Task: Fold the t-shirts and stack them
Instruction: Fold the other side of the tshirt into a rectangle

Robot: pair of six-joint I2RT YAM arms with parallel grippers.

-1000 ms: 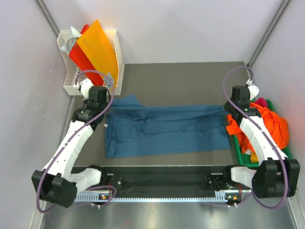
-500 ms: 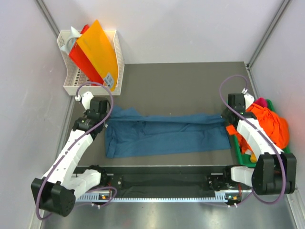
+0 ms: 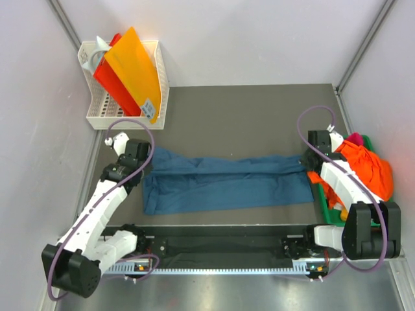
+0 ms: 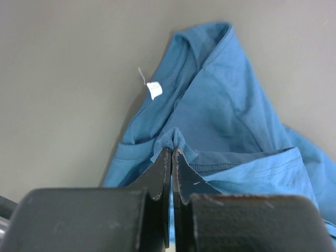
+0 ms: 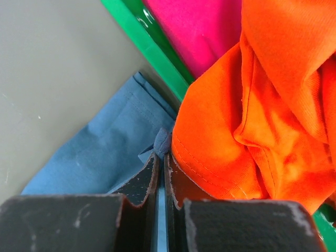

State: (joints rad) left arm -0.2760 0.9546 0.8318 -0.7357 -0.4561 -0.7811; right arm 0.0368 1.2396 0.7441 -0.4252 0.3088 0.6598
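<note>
Where the teal-blue t-shirt lies: near half of the table, stretched L-to-R as a long narrow band, wrinkled, w/ a lengthwise fold along its far side.
Shirt, L end: collar and small white tag show in left wrist view; cloth bunched and layered there.
Shirt, R end: hem corner reaches the rim of the green tray.
Left claw: closed tight, a small pinch of the teal-blue t-shirt near the collar caught betw. the tips.
Right claw: closed too, nipping a little tuft of the blue hem corner; no gap betw. the fingers beyond the cloth.
Orange t-shirt: heaped in the tray, spilling over its left rim and touching the right claw's outer finger.
Magenta-pink t-shirt: in the tray under/behind the orange one, only part visible.
Yellow cloth: small bit showing at the tray's near end, mostly hidden by the right arm.
Tray position: R edge of table, beside the right arm.
White basket: far L corner, off the table's corner; holds orange and red sheets leaning upright, well apart from the shirts.
</note>
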